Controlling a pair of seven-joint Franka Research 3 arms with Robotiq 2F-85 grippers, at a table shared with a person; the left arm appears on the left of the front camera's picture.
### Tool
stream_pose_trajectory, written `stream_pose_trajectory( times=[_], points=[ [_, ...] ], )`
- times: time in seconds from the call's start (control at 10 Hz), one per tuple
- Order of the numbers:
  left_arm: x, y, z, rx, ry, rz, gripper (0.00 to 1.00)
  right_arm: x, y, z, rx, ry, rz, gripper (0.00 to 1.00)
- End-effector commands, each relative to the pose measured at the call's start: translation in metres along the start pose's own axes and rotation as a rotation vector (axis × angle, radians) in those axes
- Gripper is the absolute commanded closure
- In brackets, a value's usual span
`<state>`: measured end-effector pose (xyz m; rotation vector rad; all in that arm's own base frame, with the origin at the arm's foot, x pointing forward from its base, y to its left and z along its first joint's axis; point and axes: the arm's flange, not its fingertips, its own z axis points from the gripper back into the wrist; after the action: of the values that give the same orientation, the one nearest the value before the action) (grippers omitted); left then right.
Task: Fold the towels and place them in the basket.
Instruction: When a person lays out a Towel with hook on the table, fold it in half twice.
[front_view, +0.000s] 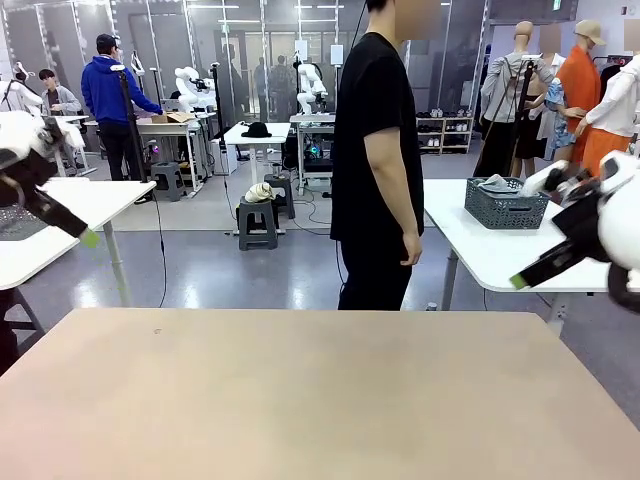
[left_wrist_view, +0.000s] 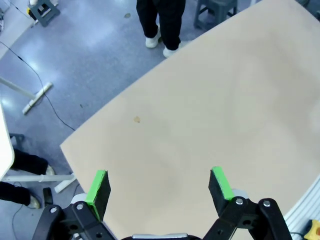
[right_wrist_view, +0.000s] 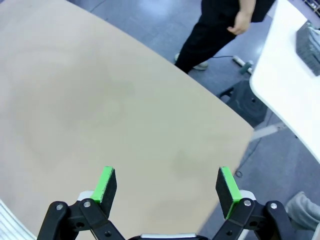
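Your left jaws and right jaws stand wide apart over the bench (front_view: 320, 400). The basket (front_view: 503, 213) sits mid-right.

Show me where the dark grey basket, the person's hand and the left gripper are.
dark grey basket (front_view: 505, 212): front view, on its lattice front wall.
person's hand (front_view: 409, 247): front view, on the back of the hand.
left gripper (left_wrist_view: 159, 178): left wrist view, midway between its open fingertips.

Tabletop (left_wrist_view: 200, 110) beneath the left gripper (left_wrist_view: 159, 186): pale beige, matt, smooth, with one small brown speck. Its pads (left_wrist_view: 98, 181): bright green, rubbery-looking, on matt black links. Floor (left_wrist_view: 90, 65) past the tabletop edge: grey-blue, glossy. Basket (front_view: 505, 212) beyond the right gripper (right_wrist_view: 167, 185): dark grey lattice plastic.
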<state>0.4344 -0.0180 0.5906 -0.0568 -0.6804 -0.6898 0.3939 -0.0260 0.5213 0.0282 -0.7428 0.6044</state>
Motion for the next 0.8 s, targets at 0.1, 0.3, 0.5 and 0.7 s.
stream_pose_trajectory(
  times=[0.1,0.3,0.5,0.7],
  points=[
    [0.011,0.018,0.046,0.003,0.005,-0.049,0.00,0.006,-0.029,0.093,-0.075,0.067,-0.008,0.00],
    [0.011,0.025,0.060,0.003,0.002,-0.058,0.00,0.013,-0.036,0.158,-0.168,0.080,-0.021,0.00],
    [0.011,0.023,0.062,0.004,-0.001,-0.065,0.00,0.021,-0.032,0.197,-0.210,0.092,-0.008,0.00],
    [0.010,0.020,0.062,0.005,-0.004,-0.064,0.00,0.026,-0.023,0.210,-0.204,0.083,0.012,0.00]
  ],
)
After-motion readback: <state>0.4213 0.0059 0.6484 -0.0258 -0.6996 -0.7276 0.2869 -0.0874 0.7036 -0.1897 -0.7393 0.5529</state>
